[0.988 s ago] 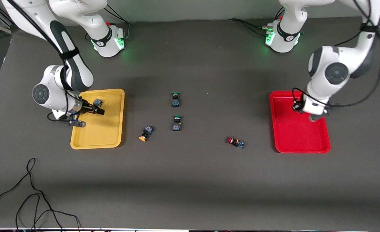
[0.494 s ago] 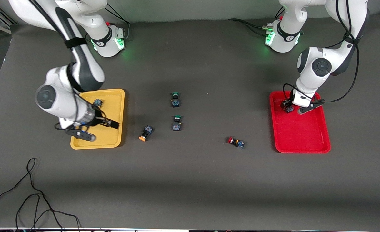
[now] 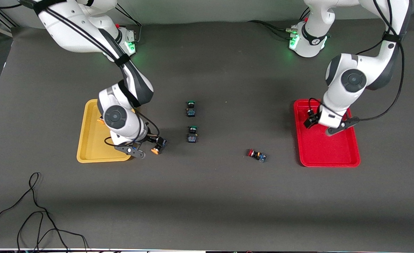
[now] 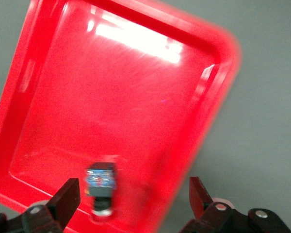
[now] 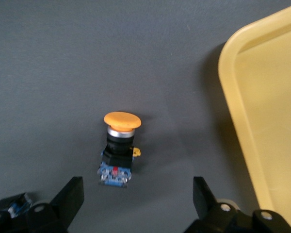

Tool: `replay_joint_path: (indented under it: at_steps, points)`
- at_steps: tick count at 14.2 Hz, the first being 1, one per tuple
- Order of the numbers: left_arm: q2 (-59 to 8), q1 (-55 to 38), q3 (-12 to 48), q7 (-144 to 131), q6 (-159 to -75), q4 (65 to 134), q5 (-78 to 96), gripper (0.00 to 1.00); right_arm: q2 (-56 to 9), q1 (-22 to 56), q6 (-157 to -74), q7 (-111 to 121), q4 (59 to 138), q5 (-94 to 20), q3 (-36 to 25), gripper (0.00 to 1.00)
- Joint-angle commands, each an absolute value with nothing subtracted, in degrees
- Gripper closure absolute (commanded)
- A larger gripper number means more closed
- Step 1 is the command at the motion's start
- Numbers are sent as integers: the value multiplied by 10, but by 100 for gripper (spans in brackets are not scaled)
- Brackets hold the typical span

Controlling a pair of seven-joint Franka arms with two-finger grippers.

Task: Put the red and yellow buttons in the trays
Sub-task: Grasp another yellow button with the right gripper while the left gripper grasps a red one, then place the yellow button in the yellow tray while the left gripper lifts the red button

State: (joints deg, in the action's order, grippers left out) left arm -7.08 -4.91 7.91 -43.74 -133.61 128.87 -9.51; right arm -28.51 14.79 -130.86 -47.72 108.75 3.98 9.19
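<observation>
My right gripper [image 3: 146, 146] stands open low over the table beside the yellow tray [image 3: 87, 140]. A yellow button [image 5: 119, 150] lies on its side just ahead of the open fingers [image 5: 72, 194]; the front view shows this yellow button [image 3: 156, 147] too. An orange cap [image 3: 100, 121] peeks out from under the right arm in the yellow tray. My left gripper [image 4: 133, 196] is open over the red tray [image 3: 330, 151]. A button with a blue-and-black body [image 4: 101, 187] lies in the red tray [image 4: 111, 97] between the fingers. A red button [image 3: 257, 154] lies on the table between the trays.
Two green-capped buttons [image 3: 191, 108] [image 3: 192, 134] stand mid-table, one nearer the front camera than the other. A black cable [image 3: 34, 211] loops on the table near the front camera, at the right arm's end.
The left gripper opened and let go of its button in the red tray. The right arm swung from over the yellow tray to the yellow button on the table.
</observation>
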Motion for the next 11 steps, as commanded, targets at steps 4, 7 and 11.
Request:
replay_joint_path:
  at_steps: [4,7,11]
  points:
    - [-325,-138,87,-571,-1189,915,-54,0,-337,156,-1377,-526,1092,58,96,0]
    - [-408,-183,86,-716,-1238,856,-57,0,-342,156,-1404,-526,1102,58,96,3]
    - [-442,-188,87,-867,-1326,858,-55,0,-342,156,-1415,-525,1109,58,96,66]
